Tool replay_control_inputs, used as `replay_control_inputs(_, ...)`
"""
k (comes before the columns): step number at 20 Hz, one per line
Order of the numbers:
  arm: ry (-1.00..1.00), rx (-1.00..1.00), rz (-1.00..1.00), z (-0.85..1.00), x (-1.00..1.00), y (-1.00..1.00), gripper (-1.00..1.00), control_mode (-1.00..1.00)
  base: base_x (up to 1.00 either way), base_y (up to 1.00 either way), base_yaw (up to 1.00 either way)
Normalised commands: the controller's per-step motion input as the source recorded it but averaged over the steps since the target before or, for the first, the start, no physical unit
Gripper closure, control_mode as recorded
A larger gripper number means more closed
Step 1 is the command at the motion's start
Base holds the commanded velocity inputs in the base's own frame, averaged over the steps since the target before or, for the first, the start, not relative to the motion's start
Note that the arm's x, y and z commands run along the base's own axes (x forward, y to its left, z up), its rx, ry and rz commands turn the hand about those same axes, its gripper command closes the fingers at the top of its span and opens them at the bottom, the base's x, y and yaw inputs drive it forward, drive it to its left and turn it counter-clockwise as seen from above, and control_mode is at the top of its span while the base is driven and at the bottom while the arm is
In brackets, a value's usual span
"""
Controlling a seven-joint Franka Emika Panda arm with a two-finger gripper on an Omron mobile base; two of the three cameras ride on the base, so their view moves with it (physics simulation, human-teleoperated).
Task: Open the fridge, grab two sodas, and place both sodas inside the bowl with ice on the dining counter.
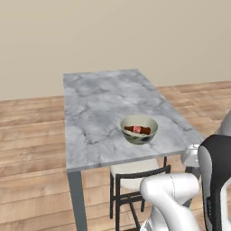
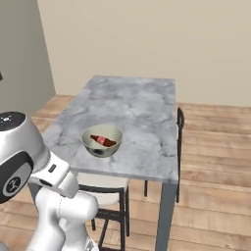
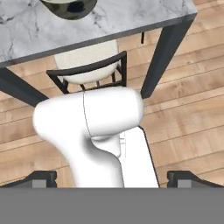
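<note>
The dining counter (image 1: 99, 113) (image 2: 142, 105), marble-topped on grey legs, stands in front of me. Near its front edge sits the pale bowl (image 1: 139, 129) (image 2: 101, 140). A small brown bottle (image 1: 137, 130) (image 2: 104, 141) lies on its side in the bowl. In the hand view the counter's edge (image 3: 109, 30) and the bowl's underside (image 3: 70, 6) run along the top. My gripper (image 3: 112, 179) is open, with its fingertips (image 3: 41, 178) wide apart and nothing held, back from the counter and above the floor. The red can and the fridge are out of view.
A black-framed chair with a cream seat (image 1: 135, 173) (image 2: 105, 193) (image 3: 87, 68) is tucked under the counter's near edge. A second dark chair (image 2: 179, 147) stands at the counter's right side. Wooden floor surrounds the counter. A grey wall panel (image 2: 22, 59) rises at the left.
</note>
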Motion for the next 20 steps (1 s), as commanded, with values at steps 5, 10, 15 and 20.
replay_control_inputs(5, 0.00, 0.00, 0.00, 0.00, 0.00, 0.00, -1.00, 1.00, -0.50, 0.00, -0.36)
replay_control_inputs(10, 0.00, 0.00, 0.00, 0.00, 0.00, 0.00, -1.00, 1.00, -0.57, 0.00, -0.44)
replay_control_inputs(15, 0.00, 0.00, 0.00, 0.00, 0.00, 0.00, -1.00, 1.00, -0.37, 0.00, -0.57)
replay_control_inputs(20, 0.00, 0.00, 0.00, 0.00, 0.00, 0.00, -1.00, 1.00, -0.35, 0.00, -0.63)
